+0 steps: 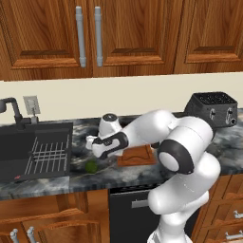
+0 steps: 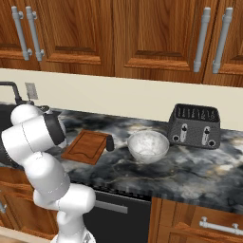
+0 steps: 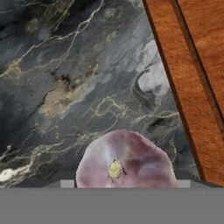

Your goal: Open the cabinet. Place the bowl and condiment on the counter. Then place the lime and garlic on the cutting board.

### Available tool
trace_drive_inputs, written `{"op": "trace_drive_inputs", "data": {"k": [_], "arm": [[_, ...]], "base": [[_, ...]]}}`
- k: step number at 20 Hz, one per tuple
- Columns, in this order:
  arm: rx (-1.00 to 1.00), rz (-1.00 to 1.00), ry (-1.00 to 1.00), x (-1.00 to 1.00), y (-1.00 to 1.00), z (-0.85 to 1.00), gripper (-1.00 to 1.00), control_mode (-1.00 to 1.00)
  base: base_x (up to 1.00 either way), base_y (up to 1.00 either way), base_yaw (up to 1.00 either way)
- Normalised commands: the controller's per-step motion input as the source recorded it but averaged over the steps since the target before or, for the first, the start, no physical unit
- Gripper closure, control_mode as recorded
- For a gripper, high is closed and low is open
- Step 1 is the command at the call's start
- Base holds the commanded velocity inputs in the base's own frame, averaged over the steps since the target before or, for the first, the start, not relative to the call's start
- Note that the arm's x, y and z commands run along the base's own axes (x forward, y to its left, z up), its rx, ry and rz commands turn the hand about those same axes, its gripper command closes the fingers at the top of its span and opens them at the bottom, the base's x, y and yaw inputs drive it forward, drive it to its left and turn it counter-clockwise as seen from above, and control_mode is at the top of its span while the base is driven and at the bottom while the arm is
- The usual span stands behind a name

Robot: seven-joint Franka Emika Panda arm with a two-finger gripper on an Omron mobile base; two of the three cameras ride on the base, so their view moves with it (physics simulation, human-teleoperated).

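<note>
Your gripper (image 1: 90,147) hangs low over the counter (image 2: 190,166), just left of the cutting board (image 2: 86,145), and you can tell from the hand view that its jaws are open, since the finger tips show wide apart. In the hand view the garlic (image 3: 126,162) lies on the marbled stone right at the near edge of the picture, with the board's grooved rim running close beside it but not under it. The lime (image 1: 91,166) sits on the counter near the front edge, a little nearer than the hand and left of the board. The condiment (image 2: 110,142) stands upright just beside the board's right edge, and the bowl (image 2: 148,146) rests on the stone further right, between the bottle and the toaster (image 2: 194,126). The cabinet (image 1: 88,35) doors above appear closed, handles together at the middle. The sink (image 1: 35,149) with its rack lies at the far left.
</note>
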Motion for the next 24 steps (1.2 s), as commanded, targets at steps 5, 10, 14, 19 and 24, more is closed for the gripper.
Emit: {"op": "trace_drive_inputs", "data": {"k": [5,10,14,19,24], "arm": [[0.0,0.0,0.0,0.0,-0.38,0.17,1.0,-1.0],[0.0,0.0,0.0,0.0,-0.4,0.14,1.0,-1.0],[0.0,0.0,0.0,0.0,-0.4,0.05,1.0,-1.0],[0.0,0.0,0.0,0.0,-0.35,0.01,1.0,-1.0],[0.0,-0.01,0.0,0.0,-0.34,-0.01,1.0,-1.0]], "base": [[0.0,0.0,0.0],[0.0,0.0,0.0],[0.0,0.0,0.0],[0.0,0.0,0.0],[0.0,0.0,0.0]]}}
